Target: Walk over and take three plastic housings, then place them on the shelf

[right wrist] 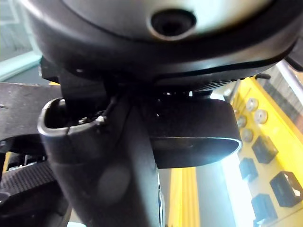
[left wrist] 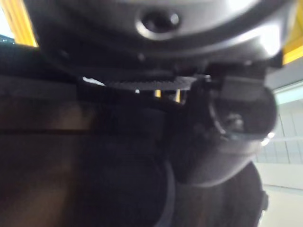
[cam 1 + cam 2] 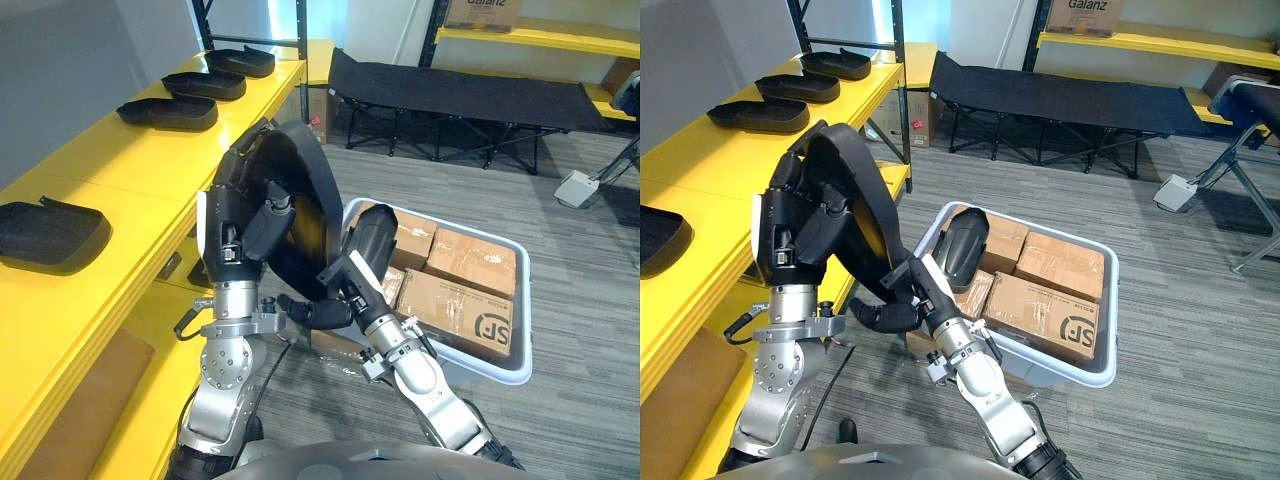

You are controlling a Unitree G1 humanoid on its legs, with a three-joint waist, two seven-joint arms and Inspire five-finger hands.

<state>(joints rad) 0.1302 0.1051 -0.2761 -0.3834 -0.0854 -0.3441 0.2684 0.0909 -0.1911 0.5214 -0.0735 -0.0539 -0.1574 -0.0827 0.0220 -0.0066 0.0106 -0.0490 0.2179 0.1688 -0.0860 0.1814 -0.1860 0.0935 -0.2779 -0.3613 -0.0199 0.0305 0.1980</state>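
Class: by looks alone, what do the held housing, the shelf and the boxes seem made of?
The held housing: likely black moulded plastic, smooth curved shell, faint sheen. The shelf: yellow painted surface, glossy; metal or board, unclear. The boxes: brown cardboard, matte, taped seams.

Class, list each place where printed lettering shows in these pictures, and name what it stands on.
Bold black logo letters: on the side of the brown cardboard box in the white plastic bin.
Dark printed word: on the cardboard carton on the far yellow shelf.
Fine print beside the logo: too small to read.
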